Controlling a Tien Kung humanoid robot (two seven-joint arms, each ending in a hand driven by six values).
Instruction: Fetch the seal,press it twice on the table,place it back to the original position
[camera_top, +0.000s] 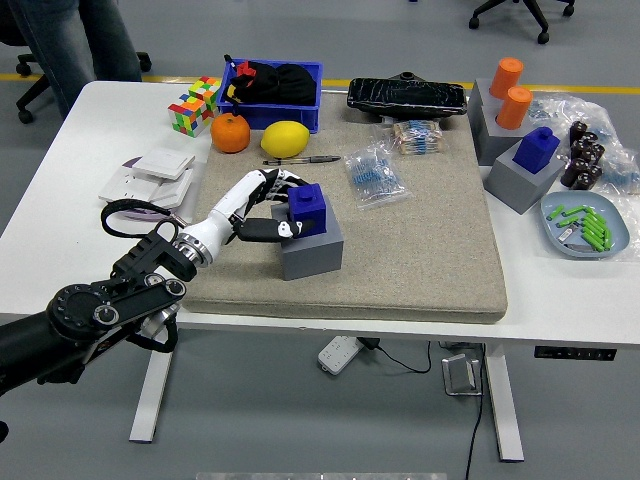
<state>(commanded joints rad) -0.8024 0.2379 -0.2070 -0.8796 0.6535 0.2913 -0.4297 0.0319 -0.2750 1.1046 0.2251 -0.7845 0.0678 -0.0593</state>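
A blue seal (312, 208) stands in a grey block holder (315, 252) on the beige mat (420, 250), left of its middle. My left hand (278, 208) reaches in from the lower left. Its white fingers (272, 184) curl over the seal's top left and the thumb (262, 230) presses at its lower left, so the hand is shut on the seal. The seal still sits in the holder, leaning slightly. A second blue seal (540, 147) stands in another grey holder (520, 180) at the right. My right arm is out of view.
Behind the hand lie a pen (302, 159), a lemon (284, 138), an orange (230, 132), a colour cube (194, 105) and a blue bin (272, 92). Plastic bags (375, 175) lie right of the seal. Orange cylinders (511, 90) and a grey-blue dish (584, 225) stand at the right. A person's legs (80, 40) show at the top left.
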